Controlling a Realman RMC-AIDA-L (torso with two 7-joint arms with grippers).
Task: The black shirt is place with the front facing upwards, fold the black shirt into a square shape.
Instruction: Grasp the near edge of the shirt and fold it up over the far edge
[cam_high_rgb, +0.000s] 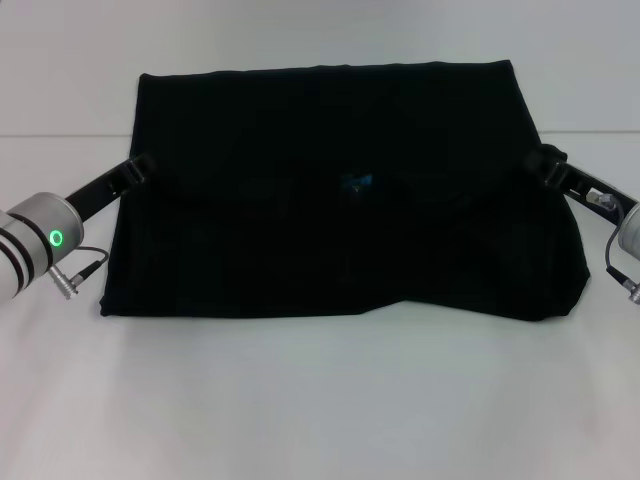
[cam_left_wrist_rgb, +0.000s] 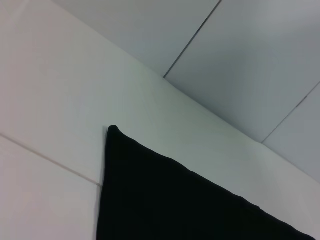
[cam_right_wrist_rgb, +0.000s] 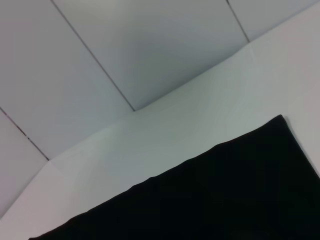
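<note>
The black shirt (cam_high_rgb: 330, 190) lies flat on the white table (cam_high_rgb: 320, 400), folded into a wide rectangle, with a small blue neck label (cam_high_rgb: 356, 182) near its middle. Its near edge is uneven and dips lower on the right. My left gripper (cam_high_rgb: 140, 166) is at the shirt's left edge, about halfway along that side. On the opposite side, my right gripper (cam_high_rgb: 547, 162) is at the right edge at about the same height. A far corner of the shirt (cam_left_wrist_rgb: 175, 200) appears in the left wrist view, and another stretch of the black shirt (cam_right_wrist_rgb: 225, 190) fills the right wrist view's lower part.
White table surface surrounds the shirt on all sides, with a wide bare strip toward me. A grey panelled wall (cam_left_wrist_rgb: 250, 60) rises behind the table's far edge. Cables hang from both wrists (cam_high_rgb: 80, 270).
</note>
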